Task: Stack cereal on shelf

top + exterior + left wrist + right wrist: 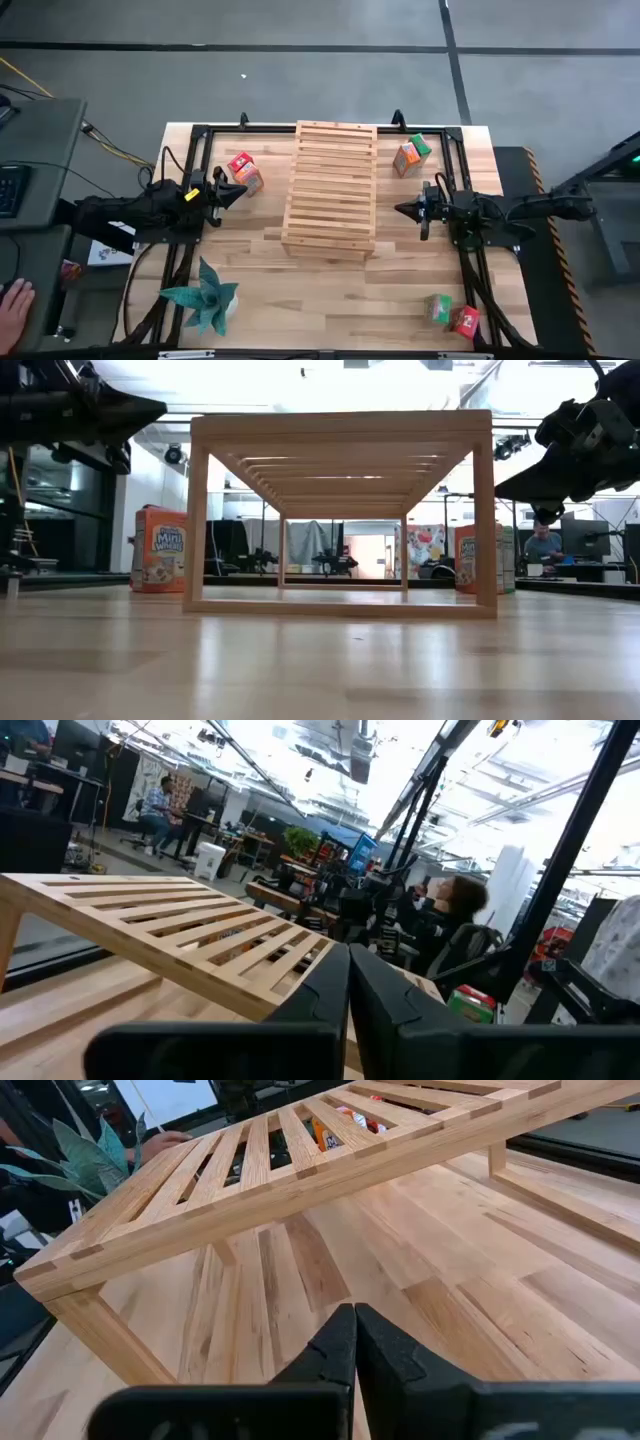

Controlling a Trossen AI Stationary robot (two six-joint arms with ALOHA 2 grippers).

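Nearest the front edge of the pale wooden tabletop [330, 290] stood a teal spiky plant [205, 297] on the left, and over on the right front corner a green cardboard cereal box [437, 307] lay touching a red cardboard cereal box [465, 321]. A person's hand [14, 300] rested off the table at the far left. Further in, the large light natural-wood slatted shelf [331, 188] sat in the middle of the table, with nothing on its slats. On either side of it hung the two dark arms, pointing at each other across the rack. The left gripper [236, 191] hovered just beside the shelf's left side with its two fingers pressed together, holding nothing, as its wrist view [348, 982] showed. The right gripper [405, 209] hung near the shelf's right side, its fingers likewise closed tight and empty [354, 1335]. Beyond the left gripper, a red box and an orange cardboard cereal box [244, 172] stood touching. At the back right, an orange box and a green box [411, 154] leaned together just beside the shelf's far corner. Beyond the table, a person sat at a desk [543, 545].
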